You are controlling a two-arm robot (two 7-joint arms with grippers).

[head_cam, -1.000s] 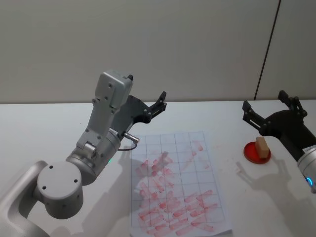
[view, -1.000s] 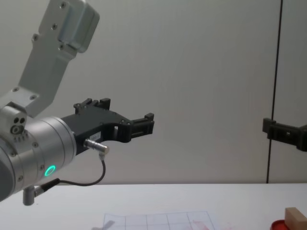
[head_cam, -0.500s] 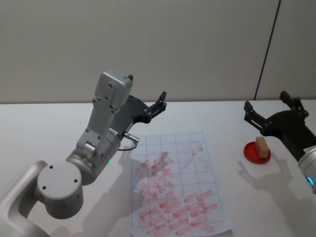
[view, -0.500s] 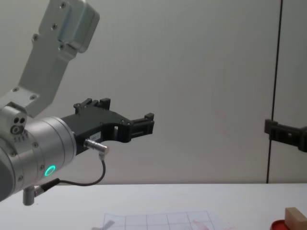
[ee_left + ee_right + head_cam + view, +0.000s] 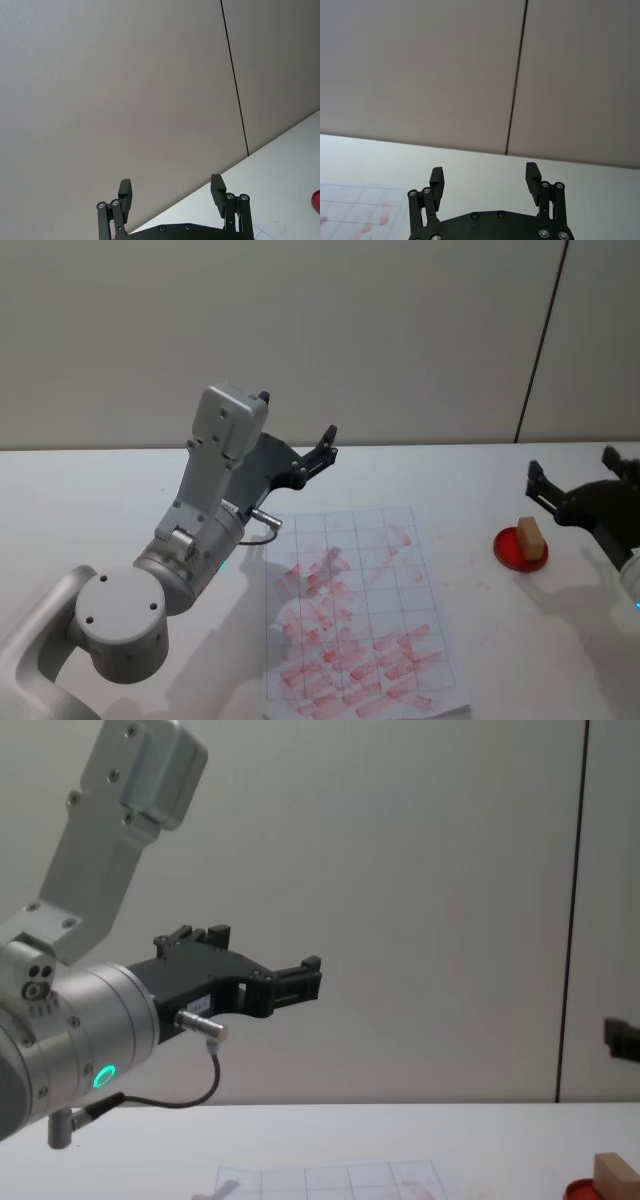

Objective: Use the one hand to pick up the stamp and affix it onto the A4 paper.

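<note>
Two empty black claws, jaws apart: right gripper (image 5: 572, 468) hovers near the tan wooden block stamp (image 5: 530, 536), which stands on a flat red ink pad (image 5: 508, 552); left gripper (image 5: 170, 185) parked aloft. Pick-up and pressing onto the red-marked gridded white A4 paper (image 5: 352, 580) apparently remain.

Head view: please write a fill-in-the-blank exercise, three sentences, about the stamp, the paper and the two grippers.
1. The stamp stands on a round ink pad whose colour is ____.
2. The A4 paper lies on the table at the stamp's ____ side.
3. The right gripper, near the stamp, has its fingers ____, and so has the raised left gripper.

Missing words: red; left; open.
</note>
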